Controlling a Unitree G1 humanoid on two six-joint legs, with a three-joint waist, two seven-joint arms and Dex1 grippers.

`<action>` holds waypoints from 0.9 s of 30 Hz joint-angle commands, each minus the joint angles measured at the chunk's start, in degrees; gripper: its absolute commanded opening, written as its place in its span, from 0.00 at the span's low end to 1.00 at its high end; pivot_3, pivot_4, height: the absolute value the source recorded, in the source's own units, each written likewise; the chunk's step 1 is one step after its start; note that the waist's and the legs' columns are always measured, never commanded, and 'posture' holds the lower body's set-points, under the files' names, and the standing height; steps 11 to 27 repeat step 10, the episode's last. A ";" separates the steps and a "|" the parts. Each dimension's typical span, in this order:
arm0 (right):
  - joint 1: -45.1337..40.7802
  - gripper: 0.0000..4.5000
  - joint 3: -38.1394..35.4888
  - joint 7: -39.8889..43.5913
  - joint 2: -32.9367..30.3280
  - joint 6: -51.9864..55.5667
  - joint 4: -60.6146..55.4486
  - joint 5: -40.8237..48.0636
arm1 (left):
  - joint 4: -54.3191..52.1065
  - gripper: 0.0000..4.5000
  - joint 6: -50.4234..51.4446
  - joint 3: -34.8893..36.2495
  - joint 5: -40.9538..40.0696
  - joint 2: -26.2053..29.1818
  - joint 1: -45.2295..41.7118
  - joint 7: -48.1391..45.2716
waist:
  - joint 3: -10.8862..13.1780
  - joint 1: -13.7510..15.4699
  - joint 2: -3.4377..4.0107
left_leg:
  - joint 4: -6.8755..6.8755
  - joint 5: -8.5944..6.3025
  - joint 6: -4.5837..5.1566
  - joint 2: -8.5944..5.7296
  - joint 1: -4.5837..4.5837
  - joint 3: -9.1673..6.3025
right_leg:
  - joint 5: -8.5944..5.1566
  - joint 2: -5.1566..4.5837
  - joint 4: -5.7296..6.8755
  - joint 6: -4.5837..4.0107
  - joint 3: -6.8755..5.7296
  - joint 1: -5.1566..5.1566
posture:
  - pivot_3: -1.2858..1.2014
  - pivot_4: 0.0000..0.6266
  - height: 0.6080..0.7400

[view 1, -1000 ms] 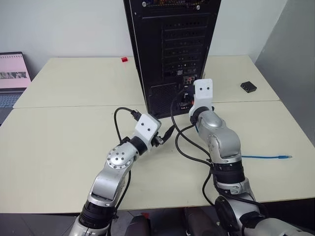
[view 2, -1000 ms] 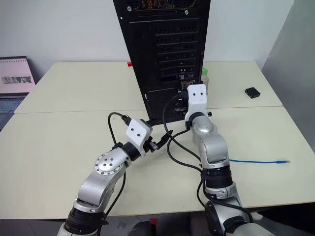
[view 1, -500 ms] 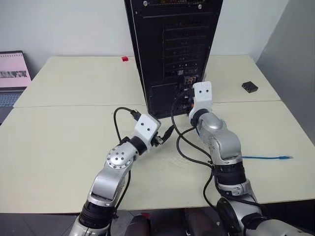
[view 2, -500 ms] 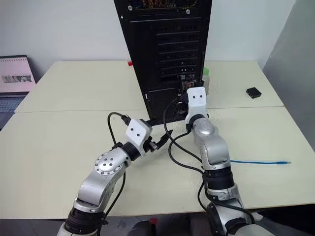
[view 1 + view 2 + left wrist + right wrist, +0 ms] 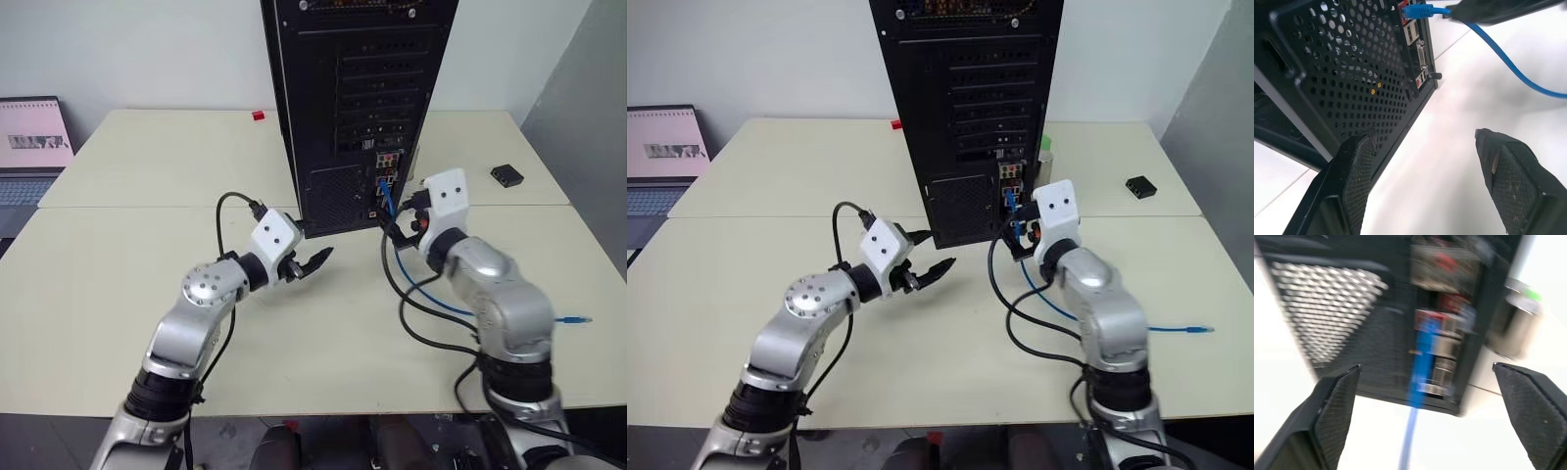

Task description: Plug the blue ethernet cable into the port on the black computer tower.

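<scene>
The blue ethernet cable (image 5: 1508,61) sits plugged into the port (image 5: 1406,11) low on the black computer tower (image 5: 362,88), trailing over the table (image 5: 118,284). Right gripper (image 5: 1425,396) has jaws released just before the tower; left gripper (image 5: 1425,161) stays part open, empty. Insertion looks finished; next, withdraw clear.

Laptop (image 5: 34,147) — small black box (image 5: 506,175) (table)
</scene>
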 commanded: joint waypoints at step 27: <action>3.75 0.99 -11.36 15.44 -19.89 -0.64 -3.37 11.72 | 10.03 0.76 -2.41 2.78 -3.47 8.12 -8.53 -13.34 | 0.13 0.05 -0.11 | 0.00 -0.01 0.02 -0.02 0.01 0.04 | -0.01 0.01 -0.04 0.01 0.03 0.03 | 0.52 0.24 1.00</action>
